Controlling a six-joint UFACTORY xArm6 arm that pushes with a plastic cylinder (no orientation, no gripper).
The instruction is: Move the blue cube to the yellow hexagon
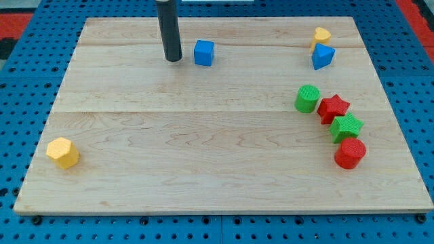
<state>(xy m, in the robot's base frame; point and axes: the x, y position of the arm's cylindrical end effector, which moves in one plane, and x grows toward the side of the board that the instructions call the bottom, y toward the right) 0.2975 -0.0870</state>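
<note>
Pale wooden board on a blue perforated base, blocks scattered over it.

Near the view's top, left of centre: blue cube. Just to its left, apart by a narrow gap, my tip planted on the wood; a plain dark rod with nothing to open or close and nothing held, not touching any block.

Far down at the view's lower left, close to the board's edge: yellow hexagon. Well apart from the cube, with only bare wood along the diagonal between the two. Rod standing on the cube's left, slightly lower in the view, so roughly on the hexagon's side of the cube.

Top right corner: yellow rounded block, shape hard to make out, touching or almost touching a blue triangular block right below it.

Right side, a slanting chain running down the view: green cylinder, red star, green star, red cylinder, each pressed against or just beside its neighbour. All six right-hand blocks well apart from cube, rod and hexagon.
</note>
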